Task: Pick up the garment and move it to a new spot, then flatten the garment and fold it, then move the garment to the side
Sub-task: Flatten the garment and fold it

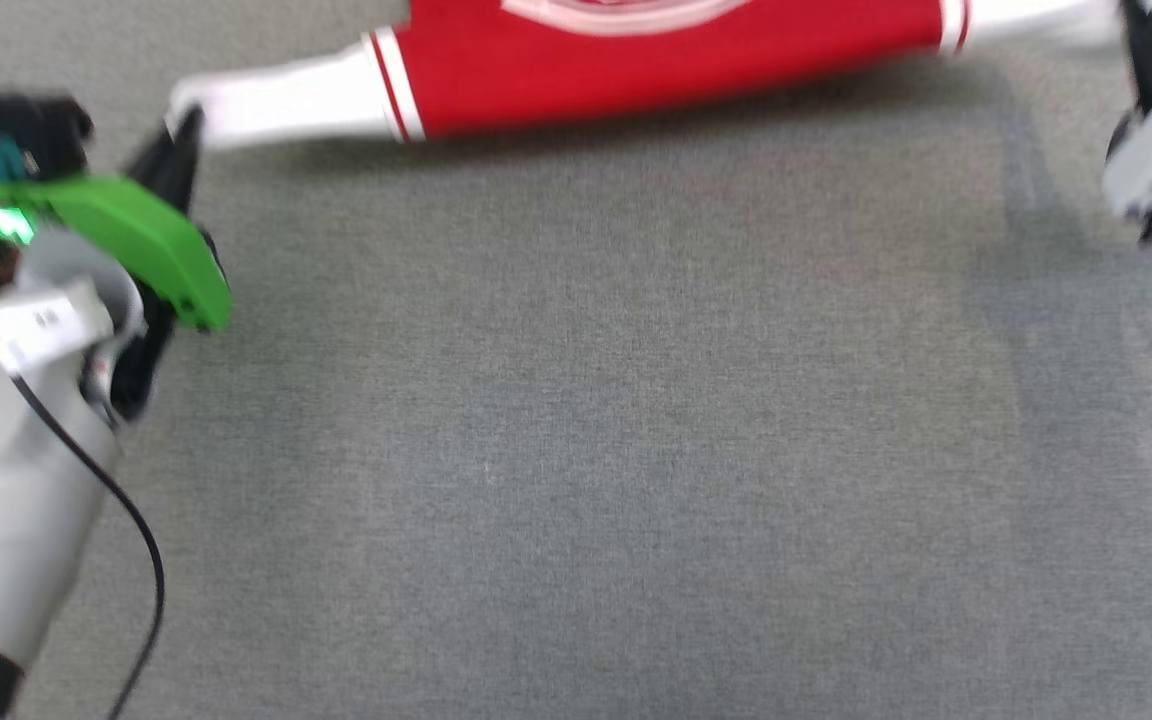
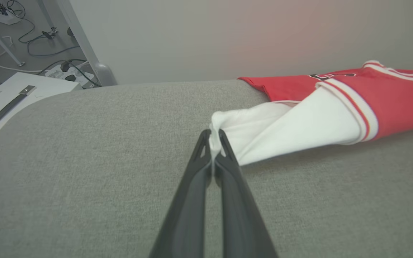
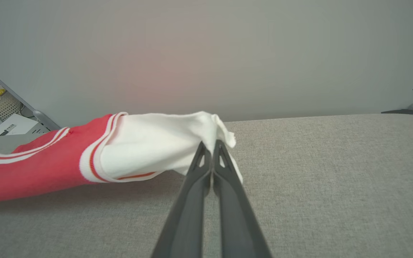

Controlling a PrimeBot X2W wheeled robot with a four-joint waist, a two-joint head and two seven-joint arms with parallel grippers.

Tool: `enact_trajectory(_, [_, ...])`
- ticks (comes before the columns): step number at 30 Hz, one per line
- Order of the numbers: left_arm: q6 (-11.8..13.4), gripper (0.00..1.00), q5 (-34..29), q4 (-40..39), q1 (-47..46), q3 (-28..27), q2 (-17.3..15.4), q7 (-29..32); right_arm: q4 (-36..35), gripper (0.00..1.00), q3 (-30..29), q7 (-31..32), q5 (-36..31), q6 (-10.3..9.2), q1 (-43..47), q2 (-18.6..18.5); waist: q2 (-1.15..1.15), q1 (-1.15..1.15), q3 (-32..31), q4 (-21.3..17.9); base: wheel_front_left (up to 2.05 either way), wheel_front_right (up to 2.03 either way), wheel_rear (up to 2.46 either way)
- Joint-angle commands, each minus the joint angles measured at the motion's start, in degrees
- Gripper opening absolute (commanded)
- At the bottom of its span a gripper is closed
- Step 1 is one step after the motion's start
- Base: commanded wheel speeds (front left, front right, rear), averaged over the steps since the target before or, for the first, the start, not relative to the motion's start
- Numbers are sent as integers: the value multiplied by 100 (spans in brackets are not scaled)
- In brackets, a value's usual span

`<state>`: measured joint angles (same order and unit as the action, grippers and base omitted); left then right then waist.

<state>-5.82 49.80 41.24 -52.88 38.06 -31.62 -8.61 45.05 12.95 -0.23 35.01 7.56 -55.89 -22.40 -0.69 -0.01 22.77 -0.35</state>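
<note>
Garment: the garment (image 1: 656,75), a red jersey with white sleeves and red-and-white striped trim, is stretched left to right across the far side of the bench (image 1: 576,450); the top edge of the head view cuts off its far part
Left claw: the left claw (image 2: 213,135) is clenched on the bunched end of the left sleeve (image 2: 292,132), with white cloth pinched between the two dark fingertips
Right claw: the right claw (image 3: 212,146) is clenched on the end of the right sleeve (image 3: 149,150), with a fold of white cloth sticking out past the tips
Sleeves: each is drawn outward from the red body to its own side; the pinched ends sit above the grey covering, and a shadow lies on the bench under them and along the near edge of the red body
Lettering: a bit of black print with white edging shows on the red cloth in the left wrist view, too little to read
Bench: grey woven covering, bare across its near and middle part
Left arm: a pale forearm (image 1: 6,500) at the near left of the head view, with a green housing (image 1: 126,235) at the wrist, a lit green lamp (image 1: 11,225) and a black cable (image 1: 121,500) hanging beside it
Beyond the bench: a plain grey wall (image 3: 206,53) on the far side; off the left end, a white unit (image 2: 16,96) with a dark handle and loose cables (image 2: 41,50) on the floor
Sharpness: the head view is blurred; the trim reads more clearly in the wrist views
</note>
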Motion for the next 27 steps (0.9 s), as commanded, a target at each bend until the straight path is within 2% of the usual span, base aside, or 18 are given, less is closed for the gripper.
enact_trajectory(1, [66,0,123,-44,340,10,26,-48,-187,0,83,38,271,-8,404,-158,69,1,-730,57,0,0,0])
enact_trajectory(6, [225,0,319,-263,1365,140,74,2,-837,0,426,230,1001,-8,1663,-644,69,1,-1249,103,0,0,0])
enact_trajectory(15, [513,0,626,-668,2707,194,-33,-27,-1572,0,1077,535,1314,-8,3085,-1409,69,1,-1808,121,0,0,0])
enact_trajectory(27, [845,0,905,-1570,4142,252,-351,-92,-2278,0,1187,1187,1975,-8,4458,-1960,69,1,-2352,81,0,0,0])
